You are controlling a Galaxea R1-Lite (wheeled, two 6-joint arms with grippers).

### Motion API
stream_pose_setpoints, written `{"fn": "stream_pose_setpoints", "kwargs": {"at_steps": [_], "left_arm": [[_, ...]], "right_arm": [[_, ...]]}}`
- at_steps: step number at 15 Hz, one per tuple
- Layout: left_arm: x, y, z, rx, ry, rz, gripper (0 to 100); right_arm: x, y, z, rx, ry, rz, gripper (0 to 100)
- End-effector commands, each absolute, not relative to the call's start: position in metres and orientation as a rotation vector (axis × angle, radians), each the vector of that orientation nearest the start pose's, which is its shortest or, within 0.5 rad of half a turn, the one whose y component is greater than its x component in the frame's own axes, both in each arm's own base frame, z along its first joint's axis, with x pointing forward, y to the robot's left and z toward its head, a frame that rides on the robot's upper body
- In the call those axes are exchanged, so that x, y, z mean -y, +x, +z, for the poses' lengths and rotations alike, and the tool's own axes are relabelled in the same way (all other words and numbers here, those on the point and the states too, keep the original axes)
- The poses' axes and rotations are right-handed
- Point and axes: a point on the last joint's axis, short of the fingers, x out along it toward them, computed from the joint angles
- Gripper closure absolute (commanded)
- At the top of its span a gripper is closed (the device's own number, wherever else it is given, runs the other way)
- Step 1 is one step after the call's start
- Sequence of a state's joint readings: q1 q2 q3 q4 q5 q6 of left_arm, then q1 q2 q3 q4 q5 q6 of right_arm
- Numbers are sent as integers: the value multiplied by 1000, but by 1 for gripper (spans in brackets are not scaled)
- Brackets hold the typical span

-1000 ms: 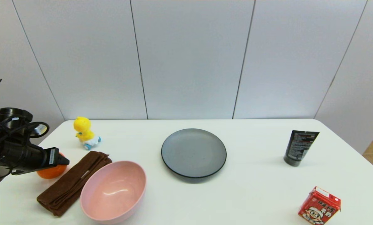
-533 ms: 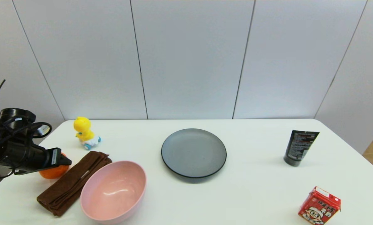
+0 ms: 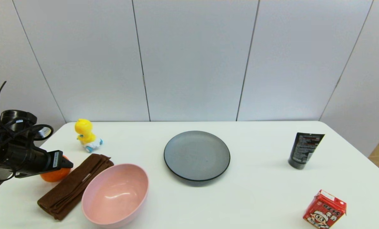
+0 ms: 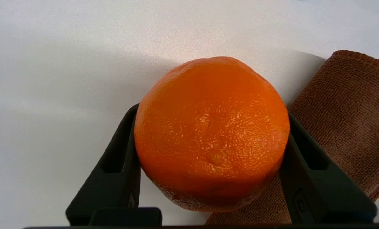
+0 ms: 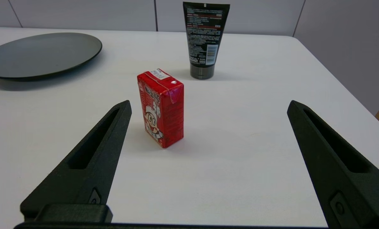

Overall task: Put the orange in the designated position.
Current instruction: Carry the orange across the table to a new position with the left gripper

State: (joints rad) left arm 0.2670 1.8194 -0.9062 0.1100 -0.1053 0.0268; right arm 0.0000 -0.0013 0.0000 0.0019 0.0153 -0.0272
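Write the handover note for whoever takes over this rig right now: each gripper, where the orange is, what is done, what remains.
Left gripper: shut on the round, dimpled bright orange fruit, at the table's left edge beside the folded brown cloth.
Right gripper: open, idle, facing the red drink carton.
Done: orange grasped.
Left: release it here on the bare white tabletop, not the dark grey plate or pink bowl.

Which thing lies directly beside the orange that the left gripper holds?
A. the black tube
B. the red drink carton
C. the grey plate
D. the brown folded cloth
D: in the left wrist view the brown folded cloth lies right next to the orange, which sits between the fingers of the left gripper; the head view shows the same.
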Motion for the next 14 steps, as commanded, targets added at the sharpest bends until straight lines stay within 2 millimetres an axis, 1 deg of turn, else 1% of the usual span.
{"fn": "stream_pose_setpoints", "kwargs": {"at_steps": [1,14], "left_arm": [[-75,283,111,-1008,-167,135,100],[-75,283,111,-1009,-169,134,100]], "right_arm": [[0,-23,75,-1,-28,15,0],[0,-23,75,-1,-28,15,0]]}}
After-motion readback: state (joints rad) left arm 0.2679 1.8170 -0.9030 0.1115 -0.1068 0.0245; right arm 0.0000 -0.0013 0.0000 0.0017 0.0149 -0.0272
